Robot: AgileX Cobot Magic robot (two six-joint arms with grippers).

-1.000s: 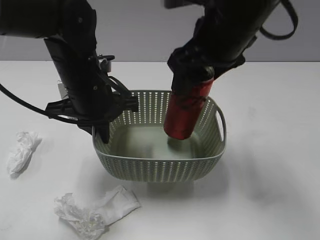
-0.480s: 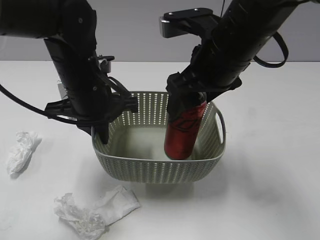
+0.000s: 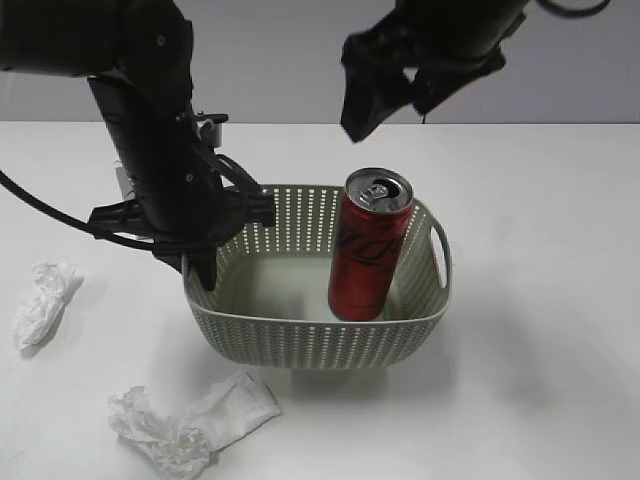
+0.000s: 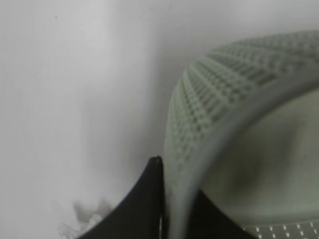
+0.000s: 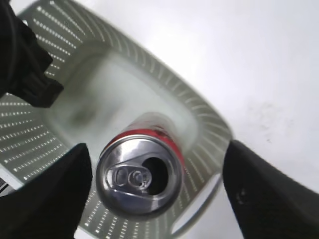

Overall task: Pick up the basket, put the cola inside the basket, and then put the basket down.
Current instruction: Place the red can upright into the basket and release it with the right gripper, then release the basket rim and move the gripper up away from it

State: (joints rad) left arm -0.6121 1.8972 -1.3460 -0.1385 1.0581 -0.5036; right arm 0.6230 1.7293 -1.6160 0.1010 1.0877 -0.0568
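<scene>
The pale green basket point(image 3: 300, 335) is held just off the white table, its shadow showing beneath. My left gripper point(image 3: 205, 262) is shut on the basket's left wall; the left wrist view shows the wall point(image 4: 199, 114) pinched between the black fingers point(image 4: 172, 199). The red cola can point(image 3: 368, 250) stands upright inside the basket at its right side, with the silver top open. My right gripper point(image 3: 385, 85) is open, empty and raised above the can. In the right wrist view its fingers point(image 5: 157, 186) flank the can top point(image 5: 138, 177) from above, over the basket point(image 5: 199, 129).
A crumpled white tissue point(image 3: 42, 300) lies at the left of the table. Another crumpled tissue point(image 3: 190, 420) lies in front of the basket at the lower left. The left arm point(image 3: 150, 130) stands over the basket's left side.
My right gripper has let go of the cola can and risen well above it. The can now stands upright in the basket. The left arm and basket have held still.
</scene>
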